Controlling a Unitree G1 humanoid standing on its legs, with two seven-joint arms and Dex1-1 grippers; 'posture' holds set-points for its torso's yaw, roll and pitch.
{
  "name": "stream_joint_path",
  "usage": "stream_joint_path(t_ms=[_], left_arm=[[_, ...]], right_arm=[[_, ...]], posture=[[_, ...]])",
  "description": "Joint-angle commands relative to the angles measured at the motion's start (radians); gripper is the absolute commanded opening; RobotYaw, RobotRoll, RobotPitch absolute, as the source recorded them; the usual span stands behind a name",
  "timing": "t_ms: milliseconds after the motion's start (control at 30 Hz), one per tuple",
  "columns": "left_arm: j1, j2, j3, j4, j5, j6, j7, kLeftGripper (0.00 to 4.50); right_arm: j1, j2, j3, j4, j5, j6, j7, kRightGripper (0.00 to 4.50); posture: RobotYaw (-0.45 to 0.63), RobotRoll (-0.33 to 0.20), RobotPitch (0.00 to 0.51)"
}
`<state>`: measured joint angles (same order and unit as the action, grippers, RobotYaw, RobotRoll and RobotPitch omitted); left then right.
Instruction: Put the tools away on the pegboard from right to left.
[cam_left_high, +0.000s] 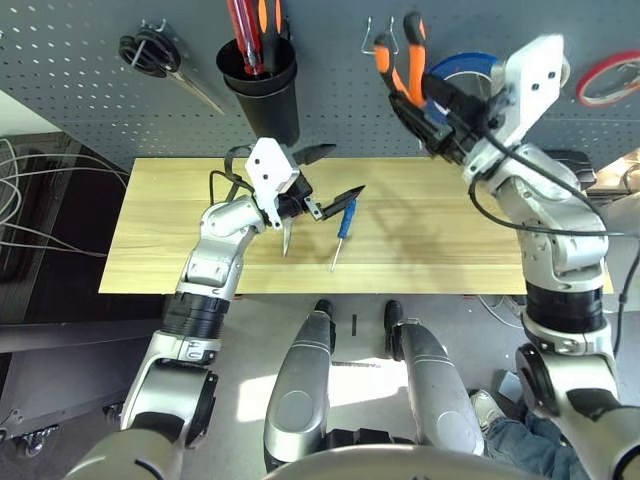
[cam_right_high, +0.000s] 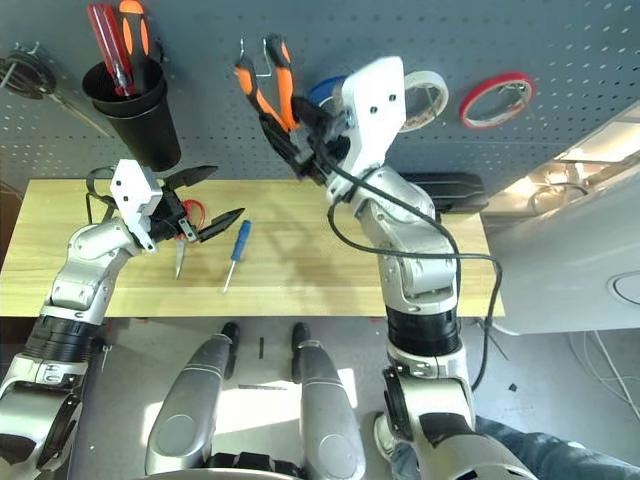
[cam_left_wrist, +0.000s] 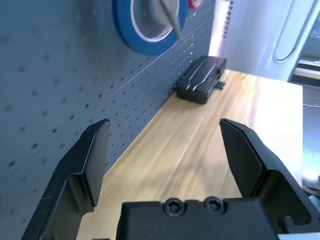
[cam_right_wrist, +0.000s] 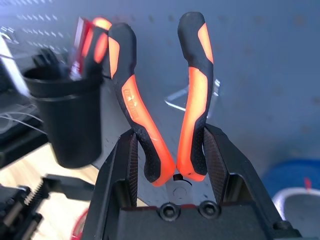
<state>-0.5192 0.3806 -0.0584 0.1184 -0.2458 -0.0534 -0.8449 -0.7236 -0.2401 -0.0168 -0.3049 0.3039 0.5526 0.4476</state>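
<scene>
Pliers (cam_right_wrist: 195, 97) point handles-up at the hook (cam_right_wrist: 175, 105) in your right gripper (cam_right_wrist: 170, 132), likely for hanging, while your left gripper (cam_left_wrist: 165, 121) gapes below it.

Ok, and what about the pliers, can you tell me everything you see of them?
The pliers have two handles, black and bright orange, like rubber or plastic, spread in a V with the ends pointing up. The right gripper squeezes them low on the handles, near the metal joint. They're up in front of the grey board, close to a wire hook.
</scene>
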Motion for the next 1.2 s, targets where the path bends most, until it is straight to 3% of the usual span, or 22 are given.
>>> stream_joint_path(t_ms=[33,300,433,700,1200], left_arm=[[0.0,-0.004,-0.009,-0.053,-0.017,0.015,-0.009,4.5],[-0.094,-0.032,0.033,-0.076,-0.012,-0.018,0.069,4.5],[-0.109,-0.028,0.031,-0.06,-0.002,-0.022,0.083,4.5],[-0.096,-0.032,0.022,-0.051,0.015,-0.033,0.088,4.5],[-0.092,-0.014,0.033,-0.057,0.013,-0.021,0.091,4.5]], right_arm=[[-0.046,0.026,-0.003,-0.04,0.047,0.033,-0.025,2.08],[-0.223,0.095,-0.043,0.034,0.088,0.021,-0.097,2.08],[-0.271,0.098,-0.044,0.11,0.049,-0.067,-0.112,2.08],[-0.29,0.099,0.012,0.305,-0.101,-0.319,-0.131,2.08],[-0.32,0.173,0.02,0.437,-0.145,-0.506,-0.154,2.08]], posture=[[0.12,0.0,0.38],[0.13,0.0,0.367],[0.13,0.0,0.366],[0.14,0.0,0.367],[0.17,0.0,0.387]])
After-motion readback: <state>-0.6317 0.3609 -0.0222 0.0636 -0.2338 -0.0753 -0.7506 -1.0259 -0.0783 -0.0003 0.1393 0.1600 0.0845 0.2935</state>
